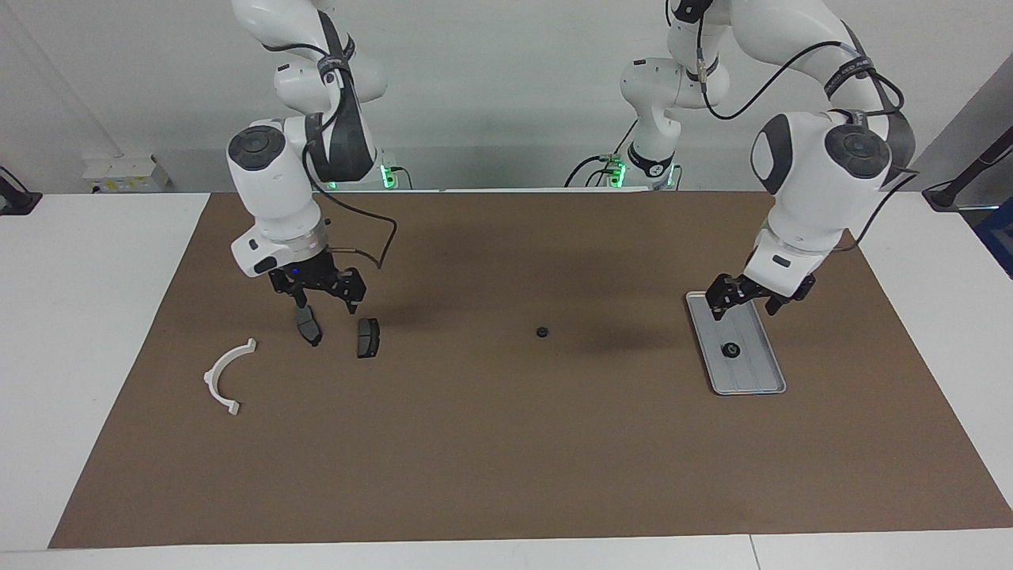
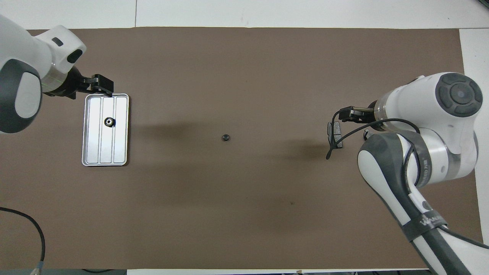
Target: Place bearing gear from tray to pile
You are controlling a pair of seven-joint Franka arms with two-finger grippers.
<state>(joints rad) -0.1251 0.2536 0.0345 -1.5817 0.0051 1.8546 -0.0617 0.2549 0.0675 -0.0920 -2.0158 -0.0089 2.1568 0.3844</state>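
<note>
The silver tray (image 1: 752, 372) (image 2: 120, 145) lies toward the left arm's end of the table. One small black bearing gear (image 1: 729, 349) (image 2: 109, 122) sits in it. A second bearing gear (image 1: 541, 332) (image 2: 225, 137) lies alone on the brown mat mid-table. My left gripper (image 1: 744, 310) (image 2: 105, 87) hangs open and empty over the tray. The pile is toward the right arm's end: two dark pads (image 1: 309, 326) (image 1: 368, 338) and a white curved bracket (image 1: 228, 374). My right gripper (image 1: 328, 305) (image 2: 341, 116) hovers open over the pads. One pad (image 2: 336, 133) shows in the overhead view; the right arm hides the bracket there.
A brown mat (image 1: 506, 443) covers most of the white table. Its edge runs near the tray at the left arm's end. Cables hang from both arms.
</note>
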